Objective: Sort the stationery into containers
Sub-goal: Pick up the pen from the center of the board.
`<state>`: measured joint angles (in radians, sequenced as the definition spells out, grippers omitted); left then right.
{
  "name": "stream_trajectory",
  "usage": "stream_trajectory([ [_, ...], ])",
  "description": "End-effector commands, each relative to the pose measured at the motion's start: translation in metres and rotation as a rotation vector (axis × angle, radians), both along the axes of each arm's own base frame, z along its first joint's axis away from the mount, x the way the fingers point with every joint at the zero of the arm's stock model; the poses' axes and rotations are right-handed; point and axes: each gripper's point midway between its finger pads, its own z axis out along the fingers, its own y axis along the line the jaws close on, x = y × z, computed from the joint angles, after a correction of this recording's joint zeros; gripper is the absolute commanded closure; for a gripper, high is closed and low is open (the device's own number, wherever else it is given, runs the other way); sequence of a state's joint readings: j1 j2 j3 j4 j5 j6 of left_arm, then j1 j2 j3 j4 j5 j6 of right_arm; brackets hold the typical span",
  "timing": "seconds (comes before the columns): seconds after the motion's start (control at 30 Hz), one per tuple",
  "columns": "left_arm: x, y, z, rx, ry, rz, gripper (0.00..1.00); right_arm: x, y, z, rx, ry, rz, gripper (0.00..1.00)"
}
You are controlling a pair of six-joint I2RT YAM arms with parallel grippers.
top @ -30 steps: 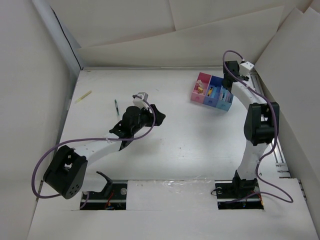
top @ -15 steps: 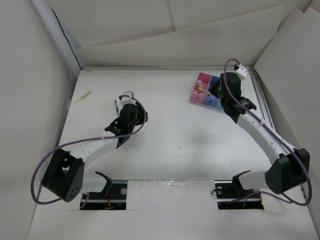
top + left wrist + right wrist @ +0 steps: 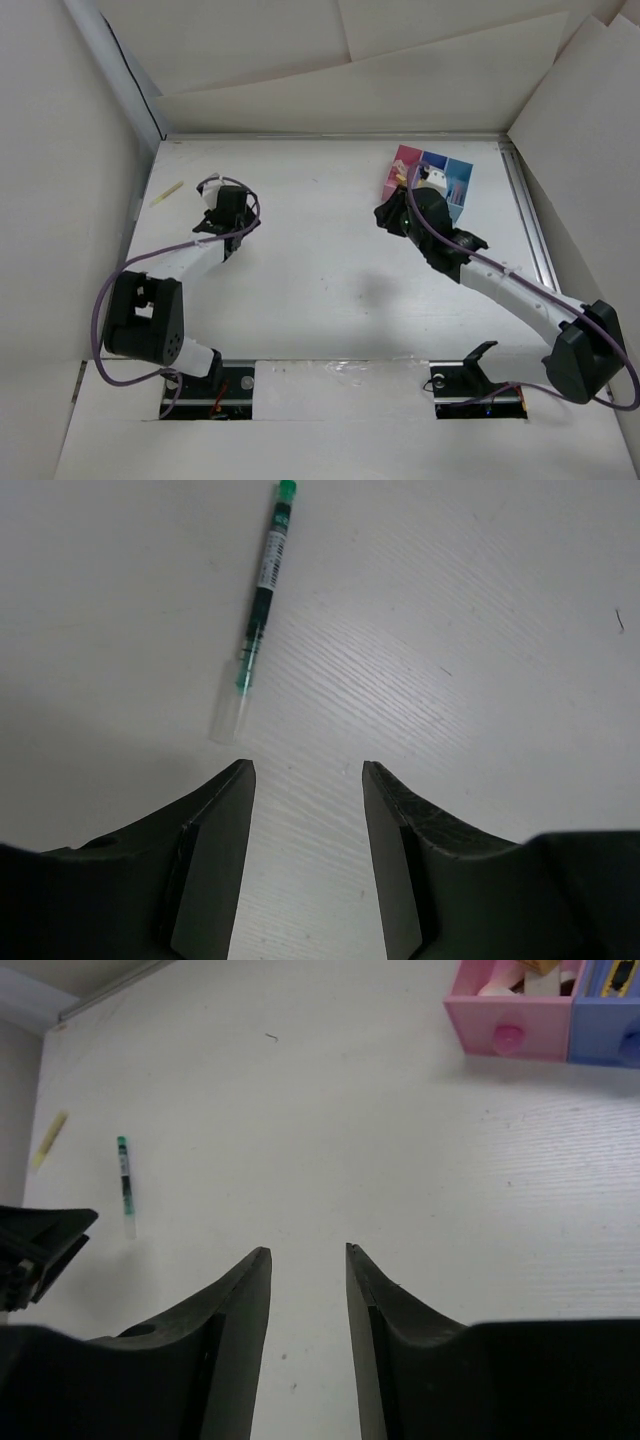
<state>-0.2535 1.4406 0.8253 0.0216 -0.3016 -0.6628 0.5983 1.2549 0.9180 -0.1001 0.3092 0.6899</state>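
Note:
A green pen [image 3: 262,600] lies on the white table just ahead of my left gripper [image 3: 308,770], which is open and empty; its clear end is nearest the fingertips. In the top view the left gripper [image 3: 229,212] covers the pen. The pen also shows in the right wrist view [image 3: 124,1185], with a yellow pencil [image 3: 48,1138] beyond it. The pencil lies at the table's left edge [image 3: 167,193]. The joined pink [image 3: 405,165], dark blue [image 3: 433,163] and light blue [image 3: 459,183] bins stand at the back right. My right gripper [image 3: 386,217] is open and empty, just left of the bins.
The pink bin [image 3: 515,1022] and dark blue bin [image 3: 606,1030] hold small items. My left gripper's fingers [image 3: 45,1245] show at the left edge of the right wrist view. White walls close in the table on the left, back and right.
My left gripper swung left and now sits over the green pen. My right arm came down from above the bins and reached left, its gripper now beside the pink bin.

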Motion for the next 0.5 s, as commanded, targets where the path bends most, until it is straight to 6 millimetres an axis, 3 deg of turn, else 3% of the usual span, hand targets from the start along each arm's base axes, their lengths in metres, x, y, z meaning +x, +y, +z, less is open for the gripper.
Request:
stream_trajectory([
  [0.0,0.009,0.012,0.009,0.016,0.023,0.024,0.56,-0.001,0.015,0.047,0.100,-0.133,0.036,0.57],
  [0.27,0.033,0.027,-0.016,0.122,0.154,0.036,0.57,-0.002,0.016,0.043,0.088,-0.126,0.050,0.55],
  [0.37,0.030,0.038,-0.031,0.120,0.201,0.057,0.60,-0.005,0.020,0.043,0.091,-0.124,0.068,0.55],
  [0.47,0.033,0.049,-0.030,0.116,0.196,0.074,0.62,-0.005,0.019,0.043,0.089,-0.125,0.059,0.55],
])
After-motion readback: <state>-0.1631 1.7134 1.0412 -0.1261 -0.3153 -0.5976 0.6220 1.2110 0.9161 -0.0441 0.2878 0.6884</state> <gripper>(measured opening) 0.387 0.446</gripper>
